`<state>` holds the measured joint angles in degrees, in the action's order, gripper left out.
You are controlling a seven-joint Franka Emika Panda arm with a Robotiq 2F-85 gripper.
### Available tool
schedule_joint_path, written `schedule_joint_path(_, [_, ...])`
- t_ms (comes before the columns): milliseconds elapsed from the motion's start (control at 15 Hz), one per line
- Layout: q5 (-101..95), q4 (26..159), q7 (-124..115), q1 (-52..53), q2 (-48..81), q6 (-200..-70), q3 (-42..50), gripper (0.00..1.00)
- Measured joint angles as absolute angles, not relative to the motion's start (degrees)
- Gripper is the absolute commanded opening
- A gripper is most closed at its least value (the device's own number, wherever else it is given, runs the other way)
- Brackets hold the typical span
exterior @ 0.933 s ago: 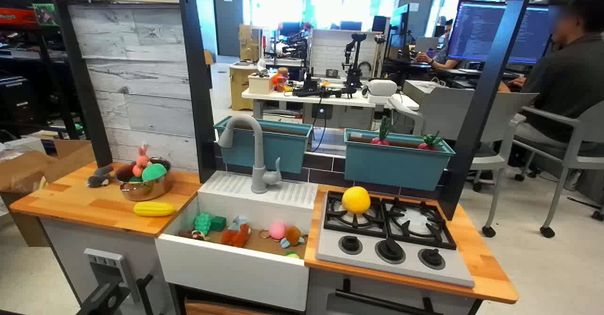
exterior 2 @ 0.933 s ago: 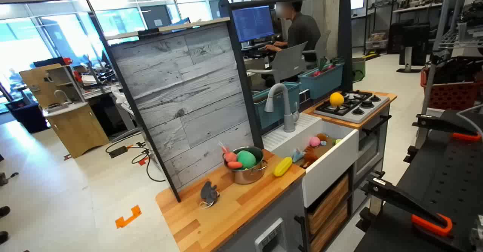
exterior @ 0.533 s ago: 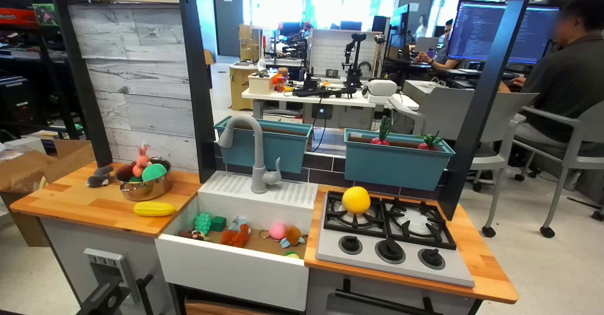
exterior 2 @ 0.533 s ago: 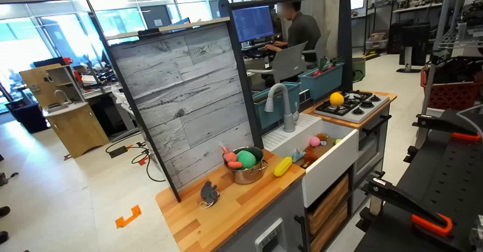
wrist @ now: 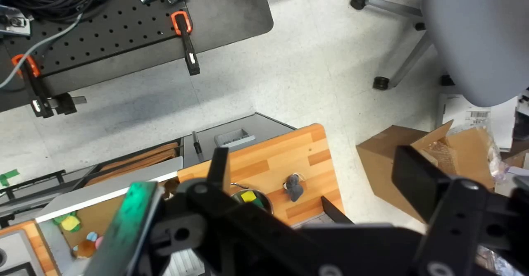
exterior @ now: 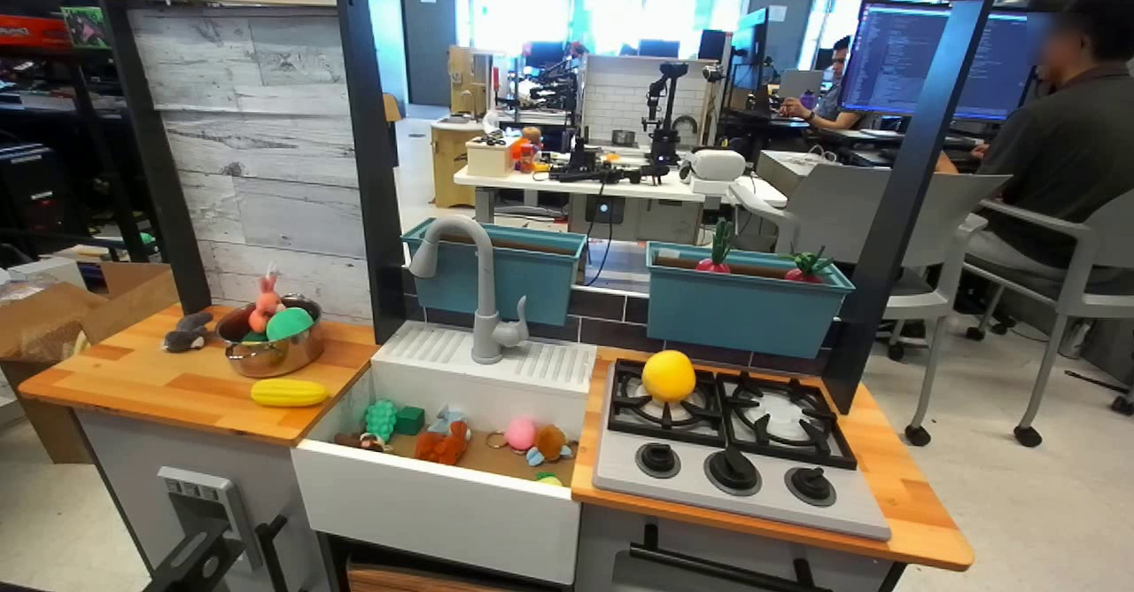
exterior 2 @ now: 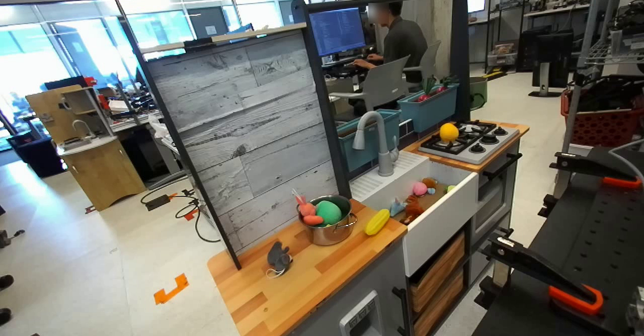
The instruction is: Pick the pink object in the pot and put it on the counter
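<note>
- Pink object (exterior 2: 306,208) is sitting in the metal pot (exterior 2: 329,235), ears sticking up past the rim; both exterior views are showing it.
- Green rounded toy (exterior 2: 328,212) is lying beside it inside the pot.
- Pot is standing on the wooden counter (exterior 2: 307,285), with a yellow elongated toy (exterior 2: 377,222) and a grey plush (exterior 2: 278,257) lying near.
- Gripper (wrist: 312,160) is hanging well apart from the pot, jaws standing wide; in the wrist view it is hiding part of the pot.
- White sink basin (exterior: 434,510) is adjoining the counter, holding a paler pink ball (exterior: 521,432), an orange-red toy (exterior: 443,444) and a green block (exterior: 408,420).
- Yellow ball (exterior: 669,376) is resting on the stove (exterior: 693,461), past the basin.
</note>
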<state>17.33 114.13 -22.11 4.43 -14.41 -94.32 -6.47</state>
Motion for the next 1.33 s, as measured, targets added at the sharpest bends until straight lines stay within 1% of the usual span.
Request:
schedule_joint_path(267, [17.32,115.7,-20.88,4.42,-14.43,-97.13,-6.59,1.0])
schedule_joint_path(467, [17.3,121.33,-17.72,4.45,-14.09,-106.67,-7.5,1.0])
schedule_joint_path(667, [17.31,127.76,-13.74,5.1,-10.91,-116.83,-8.51,1.0])
schedule_joint_path(1000, [17.36,133.2,-11.32,6.82,1.75,-136.68,-9.49,1.0])
schedule_joint_path(1333, [17.91,132.85,-15.64,9.29,16.6,-158.51,-10.04,1.0])
